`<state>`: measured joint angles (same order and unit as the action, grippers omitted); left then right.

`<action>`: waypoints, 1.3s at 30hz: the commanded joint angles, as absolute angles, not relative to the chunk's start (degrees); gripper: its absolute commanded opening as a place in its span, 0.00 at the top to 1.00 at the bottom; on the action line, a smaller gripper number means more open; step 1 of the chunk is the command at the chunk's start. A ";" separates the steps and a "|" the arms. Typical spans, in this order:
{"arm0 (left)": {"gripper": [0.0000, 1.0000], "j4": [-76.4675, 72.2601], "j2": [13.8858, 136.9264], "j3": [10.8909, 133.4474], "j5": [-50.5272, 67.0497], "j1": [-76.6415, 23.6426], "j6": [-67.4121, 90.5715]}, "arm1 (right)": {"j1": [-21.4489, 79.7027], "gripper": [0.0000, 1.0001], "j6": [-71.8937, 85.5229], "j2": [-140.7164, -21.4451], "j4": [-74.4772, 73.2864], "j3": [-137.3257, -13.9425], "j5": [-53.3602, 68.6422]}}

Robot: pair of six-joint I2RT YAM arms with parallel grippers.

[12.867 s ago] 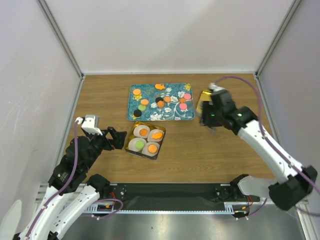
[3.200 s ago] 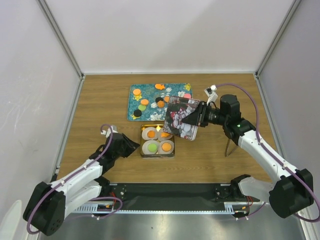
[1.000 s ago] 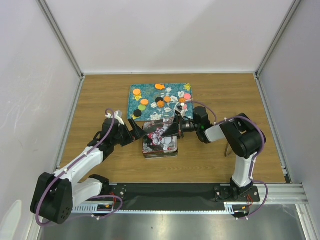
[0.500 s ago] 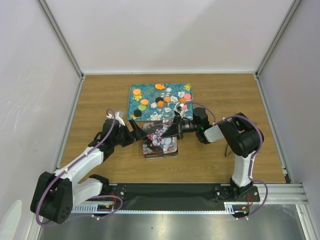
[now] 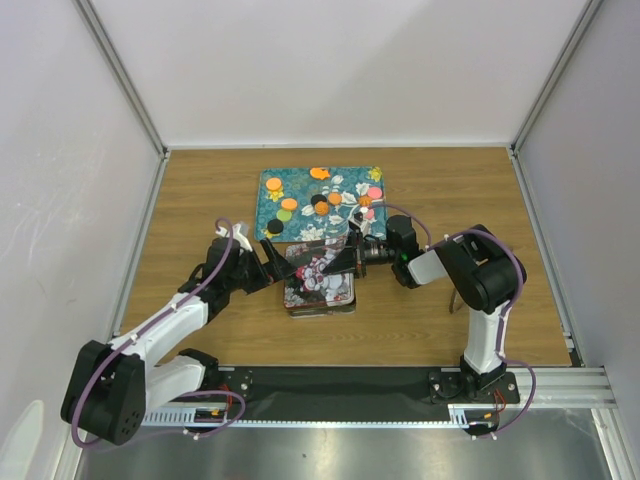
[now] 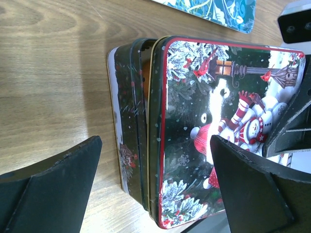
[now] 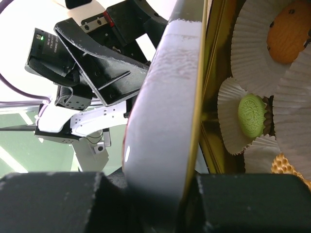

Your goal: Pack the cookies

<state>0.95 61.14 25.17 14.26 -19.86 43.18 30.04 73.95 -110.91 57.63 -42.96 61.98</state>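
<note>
A Christmas tin (image 5: 318, 298) stands in front of the teal tray (image 5: 268, 205). Its snowman lid (image 5: 318, 268) lies tilted over it, raised on the right. My right gripper (image 5: 350, 254) is shut on the lid's right edge (image 7: 165, 107). Under the lid, the right wrist view shows an orange cookie (image 7: 287, 29) and a green cookie (image 7: 252, 111) in white paper cups. My left gripper (image 5: 279, 267) is open at the tin's left side, one finger (image 6: 48, 194) left of the tin and the other over the lid (image 6: 214, 121). Loose cookies lie on the tray: orange (image 5: 273, 184), green (image 5: 284, 214), pink (image 5: 375, 193), dark (image 5: 275, 227).
The tray lies at the middle back of the wooden table (image 5: 470, 200). White walls (image 5: 60, 150) close in the left, back and right. The two forearms meet low over the tin from either side.
The right gripper has brought the lid down from mid-air onto the tin. Over the last second the left gripper has held still at the tin's left side; the lid has barely moved.
</note>
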 commanded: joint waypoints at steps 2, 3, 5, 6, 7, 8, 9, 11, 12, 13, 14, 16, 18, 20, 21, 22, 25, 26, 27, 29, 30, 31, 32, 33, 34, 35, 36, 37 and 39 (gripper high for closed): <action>0.00 -1.67 61.43 25.58 15.56 -20.39 41.40 | 30.32 0.90 74.80 -111.44 62.14 -43.15 62.84; 0.00 -1.67 61.70 25.66 15.47 -20.39 41.40 | 30.32 0.91 74.19 -111.45 61.88 -43.24 62.75; 0.00 -1.76 62.05 25.58 15.38 -20.39 41.31 | 30.15 0.91 73.66 -111.71 60.82 -43.16 62.58; 0.00 -1.76 62.31 25.58 15.38 -20.48 41.40 | 29.97 0.90 73.22 -111.71 60.56 -43.07 62.58; 0.00 -1.93 62.75 25.58 15.38 -20.48 41.40 | 29.80 0.90 73.21 -111.80 60.47 -42.98 62.58; 0.00 -2.11 63.01 25.49 15.38 -20.48 41.40 | 29.71 0.90 73.13 -111.97 60.56 -42.89 62.58; 0.00 -2.20 63.19 25.49 15.38 -20.65 41.40 | 29.53 0.90 73.13 -112.15 60.64 -42.89 62.67; 0.01 -2.46 63.63 25.40 15.12 -20.74 41.48 | 28.92 0.90 72.95 -112.24 60.64 -42.72 62.75; 0.01 -2.55 63.81 25.40 15.03 -20.92 41.48 | 28.74 0.90 72.95 -112.32 60.64 -42.63 62.84; 0.01 -2.72 64.07 25.40 14.94 -21.00 41.48 | 28.39 0.89 72.69 -112.32 60.38 -42.54 62.84; 0.02 -2.72 64.25 25.31 14.94 -21.09 41.48 | 28.21 0.89 72.69 -112.41 60.47 -42.45 63.02; 0.02 -2.99 64.51 25.23 14.68 -21.27 41.57 | 27.95 0.89 72.42 -112.59 60.38 -42.28 63.02; 0.02 -3.16 64.86 25.14 14.59 -21.44 41.66 | 27.69 0.89 72.07 -112.85 60.38 -42.28 63.11; 0.02 -3.34 65.04 25.14 14.50 -21.53 41.75 | 27.77 0.88 71.90 -113.12 60.38 -42.28 63.19; 0.02 -3.43 64.95 25.14 14.41 -21.62 41.75 | 27.77 0.88 71.81 -113.20 60.29 -42.19 63.11; 0.02 -3.51 64.95 25.05 14.41 -21.62 41.84 | 27.77 0.88 71.81 -113.20 60.47 -42.27 63.19; 0.02 -3.52 64.25 25.05 14.41 -21.71 41.75 | 28.04 0.87 71.89 -113.29 60.99 -42.71 63.54; 0.01 -3.43 64.07 25.22 14.24 -21.71 41.66 | 28.04 0.88 72.42 -113.55 61.69 -42.80 63.63; 0.00 -3.17 63.90 25.31 14.41 -21.71 41.57 | 27.95 0.88 74.77 -113.73 63.00 -42.89 63.81; 0.00 -2.73 63.11 25.49 14.06 -21.71 41.31 | 27.86 0.88 78.03 -114.52 69.15 -42.80 64.42; 0.00 -2.29 62.84 25.75 13.98 -21.71 41.22 | 27.69 0.88 79.53 -114.70 70.91 -42.72 64.42; 0.00 -2.11 62.49 25.93 13.97 -21.71 40.96 | 27.42 0.88 81.89 -114.96 73.97 -42.63 64.51; 0.00 -1.85 62.40 26.01 13.97 -21.71 40.78 | 27.42 0.88 82.61 -115.05 74.87 -42.63 64.60; 0.00 -1.50 62.23 26.28 13.97 -21.71 40.78 | 27.25 0.88 82.97 -115.14 75.40 -42.71 64.69; 0.00 -1.32 62.14 26.45 13.89 -21.71 40.61 | 27.33 0.88 83.23 -114.96 75.76 -42.80 64.60; 0.00 -1.14 61.79 26.46 13.71 -21.71 40.52 | 27.42 0.88 83.15 -114.87 75.50 -42.89 64.51; 0.00 -0.97 61.70 26.54 13.62 -21.71 40.43 | 27.60 0.88 82.62 -114.53 74.98 -42.98 64.60; 0.00 -0.88 61.61 26.54 13.62 -21.71 40.34 | 27.86 0.88 81.92 -114.35 72.88 -43.15 64.60; 0.00 -0.79 61.70 26.54 13.62 -21.71 40.34 | 28.30 0.88 79.11 -113.91 70.50 -43.68 64.51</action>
<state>-0.69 62.65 25.19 14.15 -21.28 42.33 27.73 80.93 -114.78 68.75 -42.48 63.70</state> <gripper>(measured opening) 0.996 0.201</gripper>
